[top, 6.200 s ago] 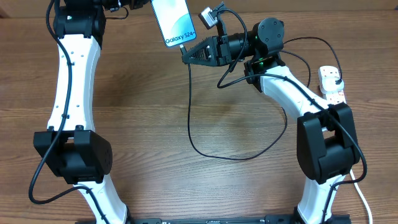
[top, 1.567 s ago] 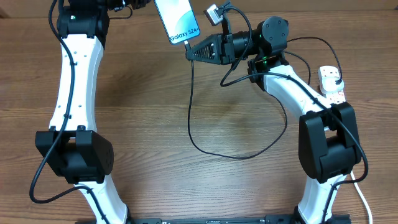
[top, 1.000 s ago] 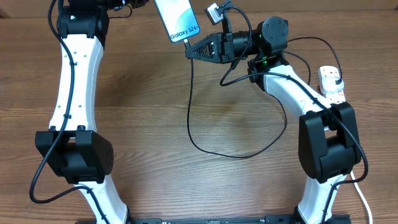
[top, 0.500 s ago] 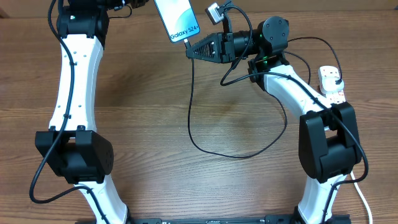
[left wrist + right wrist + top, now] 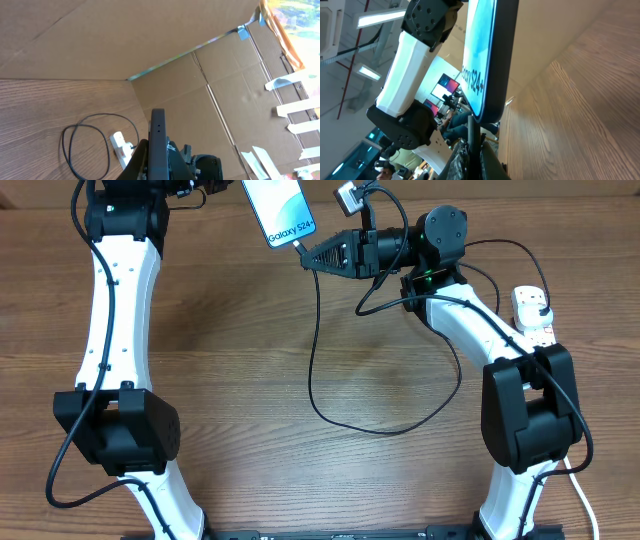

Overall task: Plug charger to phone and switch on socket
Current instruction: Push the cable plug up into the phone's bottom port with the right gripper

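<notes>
The phone [image 5: 278, 208], its teal screen lit and showing "Galaxy S24+", is held in the air at the table's far edge. My left gripper [image 5: 218, 188] is shut on it. In the left wrist view I see its dark edge [image 5: 157, 135] between my jaws [image 5: 157, 162]. My right gripper [image 5: 306, 257] is shut on the charger's connector end [image 5: 474, 134], just below the phone [image 5: 487, 55]. The tip meets the phone's bottom edge; I cannot tell if it is seated. The black cable [image 5: 330, 405] loops over the table to the white socket [image 5: 532, 315].
The socket also shows in the left wrist view [image 5: 121, 146], beside a loop of cable [image 5: 70, 150]. A thick white cord [image 5: 585, 500] runs down the right side. Cardboard walls [image 5: 165, 35] stand behind the table. The arm bases are at the near corners.
My left gripper has moved the phone slightly left. My right gripper has followed with the connector, and the cable's upper end is still at the phone's bottom edge.
</notes>
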You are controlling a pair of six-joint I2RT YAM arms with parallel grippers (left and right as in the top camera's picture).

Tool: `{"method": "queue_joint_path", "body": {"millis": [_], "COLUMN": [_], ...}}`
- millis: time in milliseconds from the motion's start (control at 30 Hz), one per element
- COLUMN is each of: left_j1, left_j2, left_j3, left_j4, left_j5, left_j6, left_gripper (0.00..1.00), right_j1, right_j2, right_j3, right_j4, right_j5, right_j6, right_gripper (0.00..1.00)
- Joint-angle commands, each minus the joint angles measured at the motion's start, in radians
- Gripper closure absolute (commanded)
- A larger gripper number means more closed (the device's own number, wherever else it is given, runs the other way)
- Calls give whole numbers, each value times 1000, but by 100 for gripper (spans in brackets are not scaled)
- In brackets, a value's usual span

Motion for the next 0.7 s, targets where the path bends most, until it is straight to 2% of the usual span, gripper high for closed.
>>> {"method": "queue_joint_path", "body": {"millis": [0, 667], "left_j1": [-5, -48], "left_j2": [0, 0], "left_j3": [15, 15], "left_j4": [0, 0], "left_j5": [64, 42], "left_j6": [-24, -21], "left_gripper": [96, 96], "right_j1": [-20, -18], "right_j2": [3, 3], "right_j3": [13, 13], "right_j4": [9, 5], "right_j5": [58, 92], "right_j6": [3, 8], "right_gripper": [96, 96]}}
